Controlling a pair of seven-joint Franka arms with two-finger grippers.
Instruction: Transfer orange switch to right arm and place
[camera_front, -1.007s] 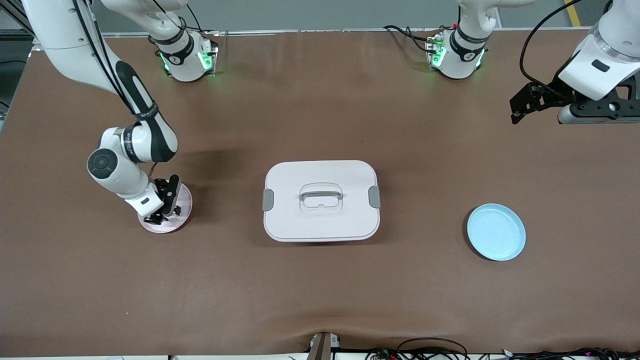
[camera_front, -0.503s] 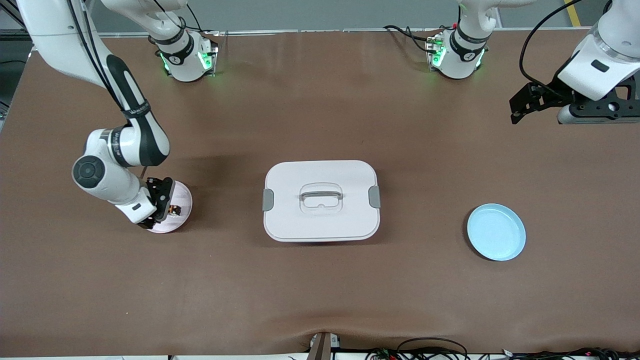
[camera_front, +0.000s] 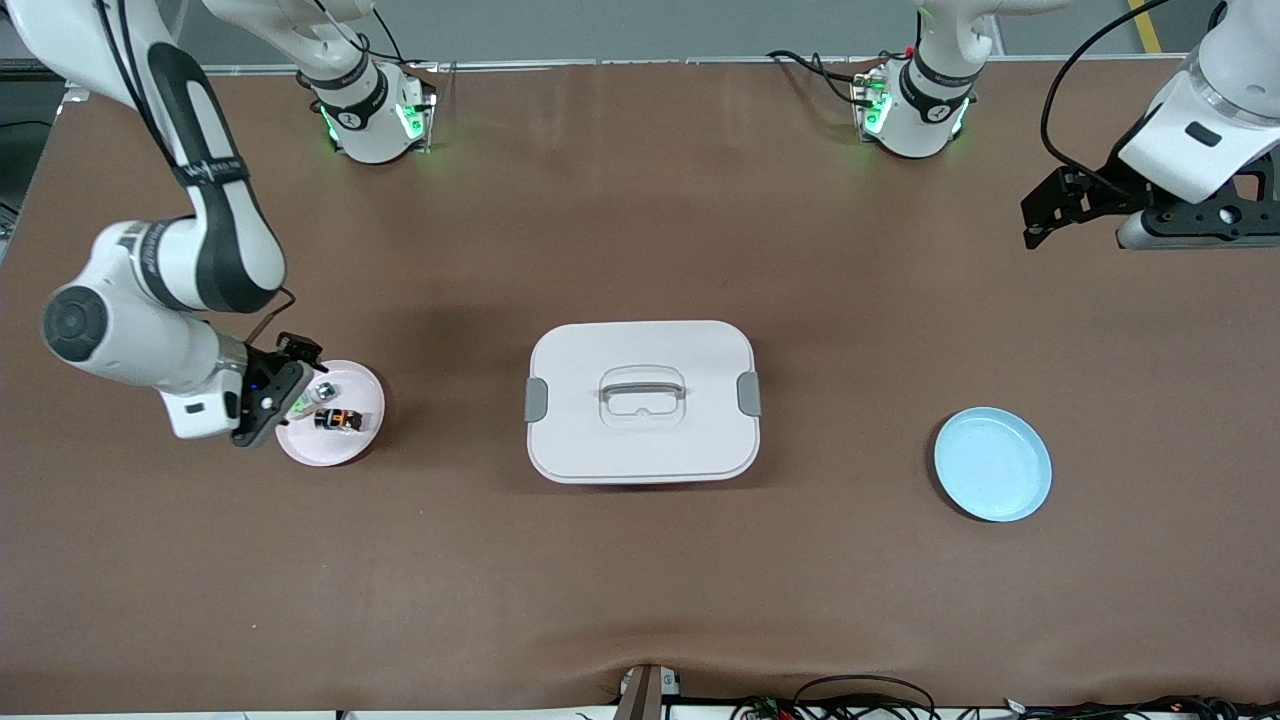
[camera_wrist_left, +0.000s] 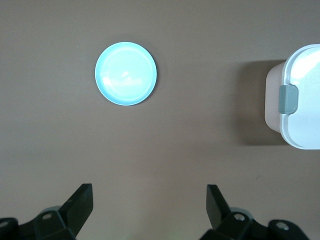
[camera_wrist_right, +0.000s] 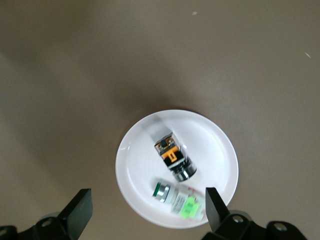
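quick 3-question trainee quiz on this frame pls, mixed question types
1. True or false: the orange switch lies on the blue plate.
2. Which gripper is over the edge of the pink plate? A) left gripper B) right gripper C) neither
3. Fill in: the lidded white box sits between the pink plate and the ____ plate.

Key
1. False. It lies on the pink plate, beside the green-and-white part.
2. B. The right gripper is there, fingers open and holding nothing; the left gripper waits open toward the left arm's end of the table.
3. blue
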